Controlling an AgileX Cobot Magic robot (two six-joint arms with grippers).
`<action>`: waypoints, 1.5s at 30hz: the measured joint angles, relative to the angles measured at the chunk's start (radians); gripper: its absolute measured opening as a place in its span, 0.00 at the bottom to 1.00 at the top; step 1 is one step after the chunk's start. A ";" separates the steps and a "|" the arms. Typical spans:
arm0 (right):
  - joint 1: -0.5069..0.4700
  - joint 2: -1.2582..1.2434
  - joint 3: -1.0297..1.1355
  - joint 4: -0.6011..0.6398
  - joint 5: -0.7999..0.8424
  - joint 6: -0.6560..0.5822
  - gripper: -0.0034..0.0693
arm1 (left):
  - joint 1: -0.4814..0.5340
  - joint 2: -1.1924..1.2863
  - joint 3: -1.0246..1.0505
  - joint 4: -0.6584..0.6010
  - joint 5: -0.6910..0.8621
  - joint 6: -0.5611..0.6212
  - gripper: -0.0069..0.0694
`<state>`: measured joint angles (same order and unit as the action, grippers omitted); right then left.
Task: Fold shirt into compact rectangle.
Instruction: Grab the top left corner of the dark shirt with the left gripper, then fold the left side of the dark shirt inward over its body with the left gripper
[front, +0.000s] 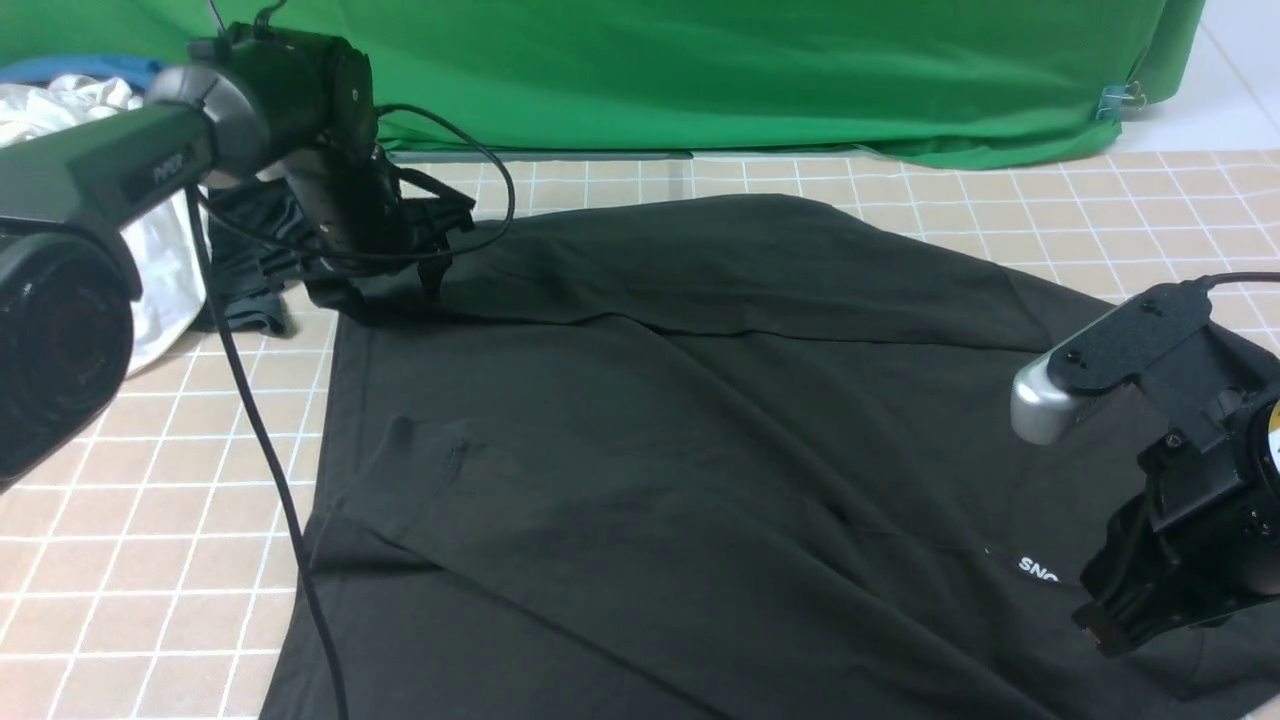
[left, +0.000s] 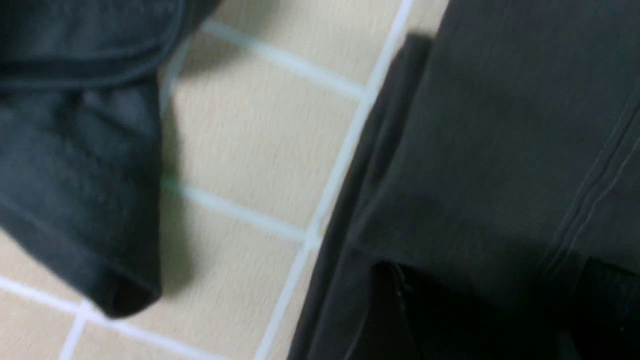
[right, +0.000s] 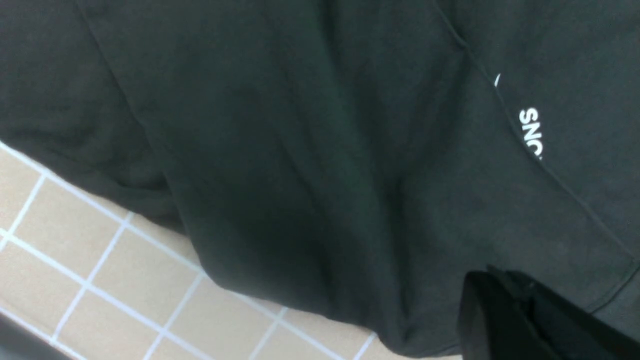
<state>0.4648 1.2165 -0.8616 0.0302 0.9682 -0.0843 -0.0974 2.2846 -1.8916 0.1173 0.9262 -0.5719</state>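
The black shirt (front: 680, 450) lies spread over the tiled table, with folds across its far part and a white "SNO" print (front: 1038, 571) near its right end. My left gripper (front: 385, 292) hovers at the shirt's far left corner. Its fingers stand apart over the cloth (left: 500, 175), holding nothing, so it is open. My right gripper (front: 1103, 632) hangs high over the shirt's near right part, just right of the print (right: 530, 132). Its fingers (right: 495, 295) are pressed together, and no cloth shows between them.
A second dark garment (front: 245, 270) (left: 75, 175) lies just left of the shirt's far corner, beside a white cloth heap (front: 60, 110). A green backdrop (front: 700, 70) closes the far side. The left arm's cable (front: 270, 470) hangs over the shirt's left edge. Tiled table (front: 130, 520) shows at the left.
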 joint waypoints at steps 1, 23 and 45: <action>0.000 0.000 0.000 0.000 -0.001 0.000 0.10 | 0.000 0.000 0.000 0.004 -0.015 -0.008 0.66; 0.000 0.000 0.000 0.001 -0.022 0.002 0.10 | -0.001 -0.114 -0.150 -0.039 0.242 0.131 0.13; 0.000 0.000 0.000 -0.085 -0.173 0.084 0.12 | -0.061 -0.543 0.474 -0.025 0.292 -0.001 0.13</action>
<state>0.4648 1.2165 -0.8616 -0.0552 0.7949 0.0000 -0.1581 1.7419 -1.4180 0.0921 1.2182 -0.5725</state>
